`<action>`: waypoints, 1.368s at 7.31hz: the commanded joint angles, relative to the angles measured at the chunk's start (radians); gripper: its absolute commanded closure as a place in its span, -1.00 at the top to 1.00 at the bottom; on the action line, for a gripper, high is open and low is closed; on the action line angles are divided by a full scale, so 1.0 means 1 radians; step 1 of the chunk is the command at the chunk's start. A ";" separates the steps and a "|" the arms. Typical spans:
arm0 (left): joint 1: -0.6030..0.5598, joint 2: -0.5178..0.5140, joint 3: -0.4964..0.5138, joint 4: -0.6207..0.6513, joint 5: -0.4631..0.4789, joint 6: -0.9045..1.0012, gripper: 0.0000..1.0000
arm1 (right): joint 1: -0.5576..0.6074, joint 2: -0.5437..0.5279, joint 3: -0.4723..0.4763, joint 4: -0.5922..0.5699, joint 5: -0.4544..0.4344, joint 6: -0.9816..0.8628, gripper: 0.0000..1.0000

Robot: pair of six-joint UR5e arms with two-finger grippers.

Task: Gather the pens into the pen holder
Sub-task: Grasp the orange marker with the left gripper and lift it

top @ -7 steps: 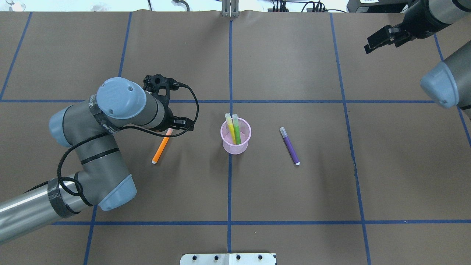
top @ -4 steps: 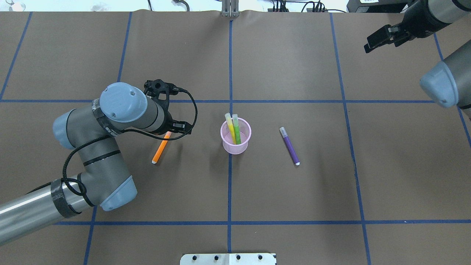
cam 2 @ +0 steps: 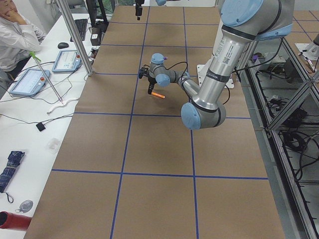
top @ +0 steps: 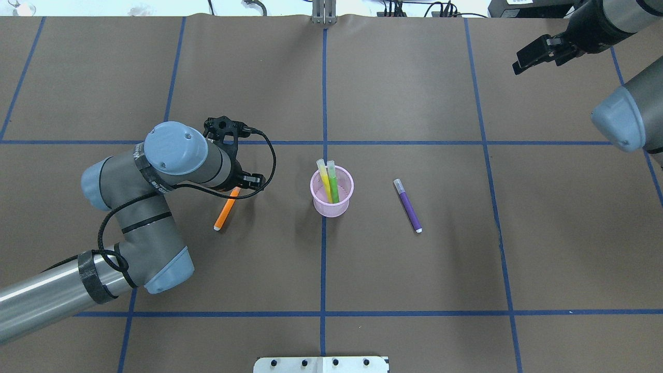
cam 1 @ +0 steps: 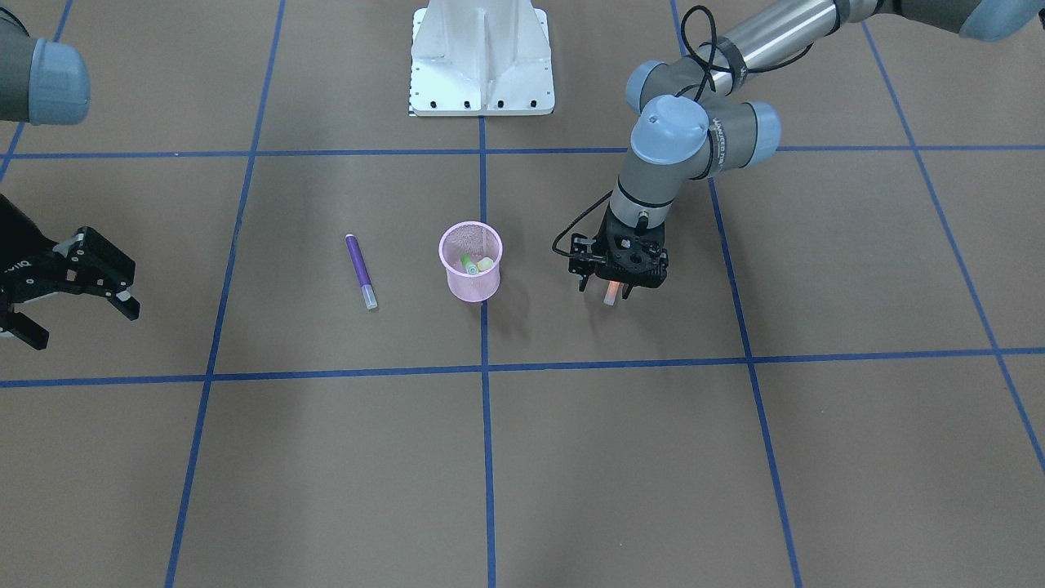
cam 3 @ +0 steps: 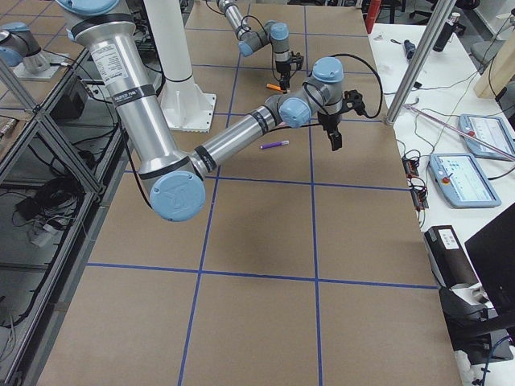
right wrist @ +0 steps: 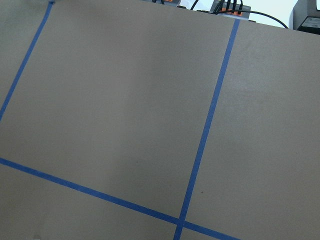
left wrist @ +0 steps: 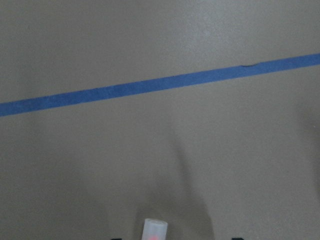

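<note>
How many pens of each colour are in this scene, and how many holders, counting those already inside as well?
pen holder: 1
orange pen: 1, lying loose
purple pen: 1, lying loose
yellow pen: 1, standing in the pen holder
green pen: 1, standing in the pen holder
Total: 5 things, 4 pens and 1 holder

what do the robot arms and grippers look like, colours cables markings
The left arm and right arm are grey tubes with light-blue joint caps; the left's lower link is silver. A black cable loops along the left arm, bound with black tape; a wrist band carries white lettering. The left gripper and right gripper are black, two-fingered.
</note>
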 commanded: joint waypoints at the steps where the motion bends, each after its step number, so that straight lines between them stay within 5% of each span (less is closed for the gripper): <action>1: 0.002 0.001 0.000 -0.001 -0.001 0.000 -0.07 | 0.000 0.000 0.001 0.000 0.000 0.000 0.98; 10: 0.002 0.035 -0.017 0.003 -0.048 0.046 -0.18 | 0.000 0.000 0.001 0.000 0.000 0.002 0.98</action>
